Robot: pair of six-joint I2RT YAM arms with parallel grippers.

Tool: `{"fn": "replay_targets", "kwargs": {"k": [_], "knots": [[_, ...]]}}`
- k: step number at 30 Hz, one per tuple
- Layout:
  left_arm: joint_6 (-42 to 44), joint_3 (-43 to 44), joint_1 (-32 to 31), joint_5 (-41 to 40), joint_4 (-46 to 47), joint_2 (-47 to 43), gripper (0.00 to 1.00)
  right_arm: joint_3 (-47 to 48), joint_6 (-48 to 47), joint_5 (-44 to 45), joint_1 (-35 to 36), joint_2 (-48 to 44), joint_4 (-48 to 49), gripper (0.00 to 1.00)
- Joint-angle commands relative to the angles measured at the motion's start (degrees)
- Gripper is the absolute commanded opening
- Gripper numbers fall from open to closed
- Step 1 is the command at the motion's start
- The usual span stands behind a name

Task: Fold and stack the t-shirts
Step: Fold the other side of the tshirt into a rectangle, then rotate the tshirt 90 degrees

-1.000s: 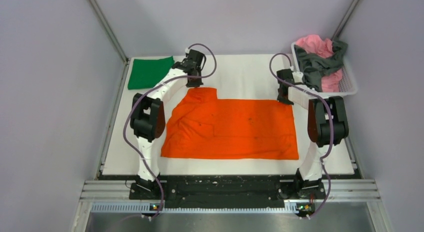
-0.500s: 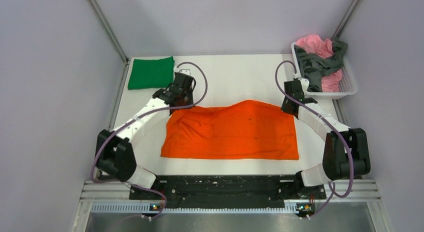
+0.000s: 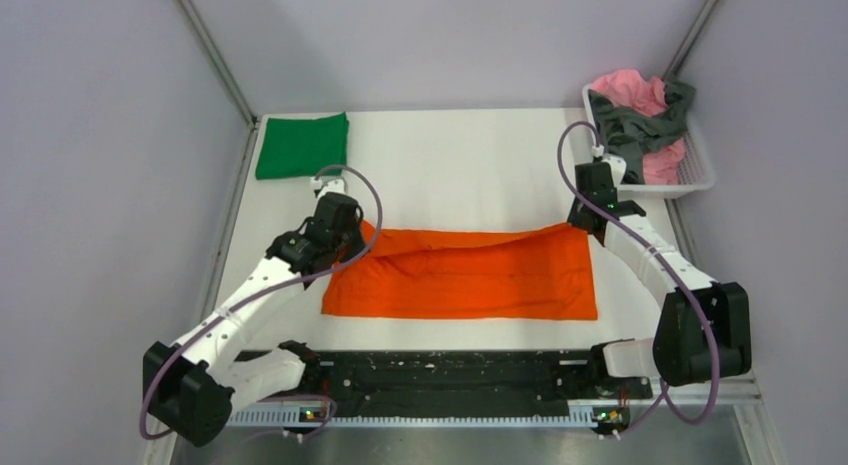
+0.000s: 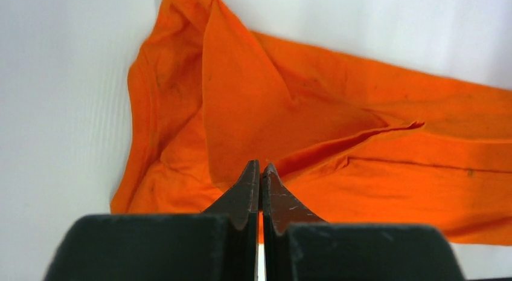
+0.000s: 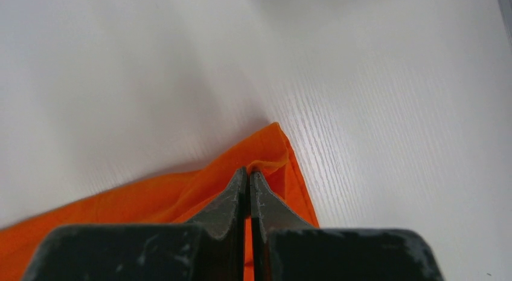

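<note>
The orange t-shirt (image 3: pixel 470 280) lies across the middle of the table, its far edge lifted and drawn toward the near side. My left gripper (image 3: pixel 345 240) is shut on its far left corner; in the left wrist view (image 4: pixel 261 169) the cloth (image 4: pixel 338 130) hangs from the closed fingertips. My right gripper (image 3: pixel 583 223) is shut on the far right corner, seen in the right wrist view (image 5: pixel 247 172) with the orange fabric (image 5: pixel 181 196) pinched. A folded green t-shirt (image 3: pixel 302 145) lies at the far left corner. Pink (image 3: pixel 630 90) and dark grey (image 3: pixel 635 135) t-shirts sit in the basket.
A white plastic basket (image 3: pixel 700 175) stands at the far right corner of the white table (image 3: pixel 470 165). Grey walls enclose the table on the left, back and right. The black arm-base rail (image 3: pixel 450 370) runs along the near edge.
Both grippers have pulled the orange shirt's far edge toward the near side. The visible shirt area has shrunk from a full spread to a narrower band. Both arms have swung outward and higher.
</note>
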Motion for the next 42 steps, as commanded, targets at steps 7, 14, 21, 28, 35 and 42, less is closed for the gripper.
{"fn": "replay_targets", "kwargs": {"k": [7, 14, 21, 28, 35, 42], "knots": [[-12.4, -13.8, -1.7, 5.5, -4.3, -10.7, 0.05, -3.0, 1.1, 0.4, 0.5, -2.1, -1.4, 0.03], [-17.1, -20.2, -2.2, 12.3, -7.0, -15.5, 0.48, -8.4, 5.8, 0.9, 0.6, -4.3, -4.5, 0.38], [-14.3, -15.1, -2.2, 10.6, -10.0, -20.3, 0.98, -8.5, 7.2, 0.7, 0.5, -11.0, -6.7, 0.87], [-14.7, -10.7, -1.9, 6.8, 4.6, -8.0, 0.99, -7.9, 1.5, -22.8, 0.5, -12.2, 4.3, 0.96], [-14.2, -5.8, 2.1, 11.8, 17.4, 14.0, 0.99, -11.1, 2.8, -34.8, 1.4, -3.0, 12.7, 0.96], [-9.1, 8.6, 9.9, 16.8, 19.5, 37.1, 0.99, -14.3, 1.7, -33.8, 2.9, 1.4, 9.5, 0.95]]}}
